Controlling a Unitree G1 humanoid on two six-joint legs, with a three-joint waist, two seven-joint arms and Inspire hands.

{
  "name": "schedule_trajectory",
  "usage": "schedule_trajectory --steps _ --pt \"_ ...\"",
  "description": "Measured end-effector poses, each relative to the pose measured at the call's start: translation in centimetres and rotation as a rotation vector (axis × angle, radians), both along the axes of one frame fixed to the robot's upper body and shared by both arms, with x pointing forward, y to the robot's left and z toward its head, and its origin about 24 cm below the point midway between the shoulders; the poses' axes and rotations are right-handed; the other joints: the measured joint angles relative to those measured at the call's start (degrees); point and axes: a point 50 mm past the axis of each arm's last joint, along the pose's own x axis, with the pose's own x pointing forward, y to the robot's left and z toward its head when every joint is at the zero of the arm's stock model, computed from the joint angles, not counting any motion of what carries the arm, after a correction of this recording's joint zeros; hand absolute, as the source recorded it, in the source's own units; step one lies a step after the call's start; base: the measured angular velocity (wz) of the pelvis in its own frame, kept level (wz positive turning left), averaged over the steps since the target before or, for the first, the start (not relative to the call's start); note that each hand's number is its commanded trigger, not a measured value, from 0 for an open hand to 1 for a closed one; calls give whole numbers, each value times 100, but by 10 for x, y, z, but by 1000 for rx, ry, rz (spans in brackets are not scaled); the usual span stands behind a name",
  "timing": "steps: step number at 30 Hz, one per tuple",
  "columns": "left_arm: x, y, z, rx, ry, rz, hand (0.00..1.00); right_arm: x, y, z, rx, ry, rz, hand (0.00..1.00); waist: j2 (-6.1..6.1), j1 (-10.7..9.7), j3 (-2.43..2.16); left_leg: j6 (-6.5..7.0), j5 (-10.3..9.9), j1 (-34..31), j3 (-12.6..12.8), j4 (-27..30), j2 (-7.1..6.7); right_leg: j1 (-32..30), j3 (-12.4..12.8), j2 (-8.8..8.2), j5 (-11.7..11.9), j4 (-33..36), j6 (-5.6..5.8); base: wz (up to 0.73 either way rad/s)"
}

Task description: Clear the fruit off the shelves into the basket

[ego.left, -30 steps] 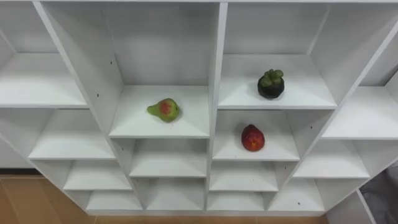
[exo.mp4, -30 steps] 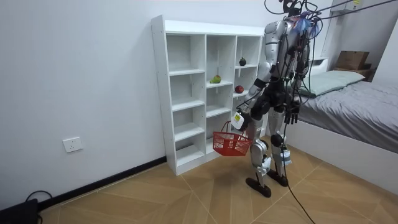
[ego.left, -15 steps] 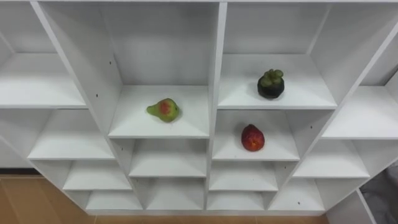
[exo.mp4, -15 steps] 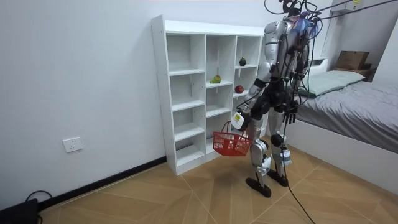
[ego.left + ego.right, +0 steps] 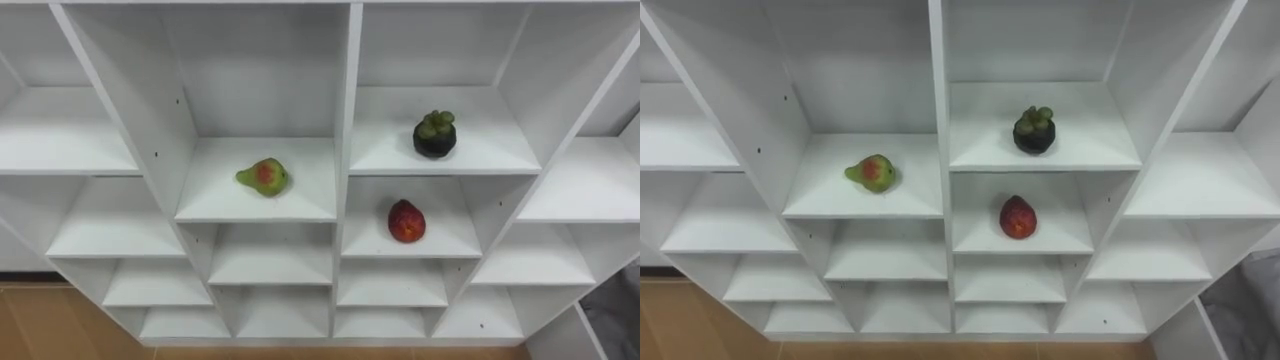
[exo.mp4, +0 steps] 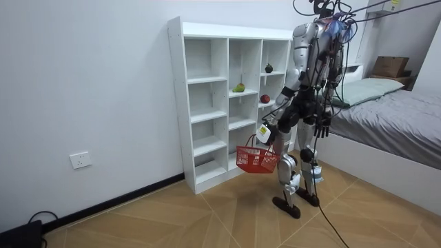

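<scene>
Pear (image 5: 264,177) green-red, mangosteen (image 5: 435,135) dark, red fruit (image 5: 406,222), basket (image 6: 257,160) in left robot hand (image 6: 264,135)

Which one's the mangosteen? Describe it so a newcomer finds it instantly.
In the white closet, find the column holding two fruits. The mangosteen is the upper one, above the red fruit. Only it is near-black with a green leafy cap.

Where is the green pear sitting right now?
In the left eye view, the pear lies on a closet shelf left of the central divider; the dark fruit sits upper right of it, the red fruit lower right.
</scene>
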Motion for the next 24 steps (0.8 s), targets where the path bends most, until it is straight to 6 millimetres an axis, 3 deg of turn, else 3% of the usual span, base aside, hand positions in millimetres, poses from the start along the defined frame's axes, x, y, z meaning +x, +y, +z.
schedule_trajectory --steps 16,22,24 --pt "0 1 0 3 -1 1 100 9 -6 1 -79 -79 -21 0 -27 5 -2 0 0 12 3 22 -2 8 4 -2 0 4 0 0" --pt "1 1 1 17 -9 -1 100 21 -10 3 -141 -158 -16 0 -67 3 -2 0 0 38 41 22 -5 16 38 -7 0 9 0 -2" --pt "2 2 1 22 -18 -2 100 33 -11 6 -159 -231 -10 0 -86 -8 8 0 0 20 60 23 -1 -1 48 -5 1 -4 -2 0"
